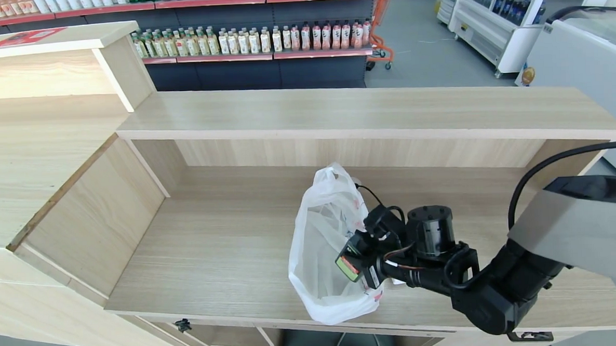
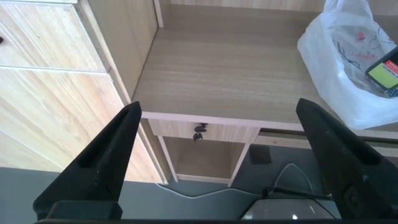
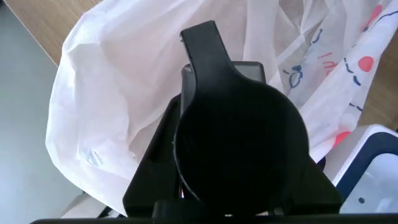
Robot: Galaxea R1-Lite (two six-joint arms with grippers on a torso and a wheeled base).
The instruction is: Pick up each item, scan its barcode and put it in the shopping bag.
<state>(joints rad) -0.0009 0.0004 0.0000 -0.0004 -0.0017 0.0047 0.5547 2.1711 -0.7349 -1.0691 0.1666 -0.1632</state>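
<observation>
One left gripper (image 2: 219,109), jaws spread wide with nothing between, over front edge of one pale wooden counter (image 1: 212,250). One right gripper (image 1: 364,269), lower centre, against one white translucent plastic shopping bag (image 1: 321,229) standing on counter; grip cannot be told. One black block with green-and-red face (image 1: 349,264) touches bag. Top of frame: one long shelf of bottles (image 1: 250,40).

We find room to pass over the counter (image 1: 212,250) left of the shopping bag (image 1: 318,235), walled by the side panel (image 1: 91,213), back wall (image 1: 359,152) and ledge (image 1: 367,110) above; the right gripper (image 1: 358,264) crowds the bag's right side.
</observation>
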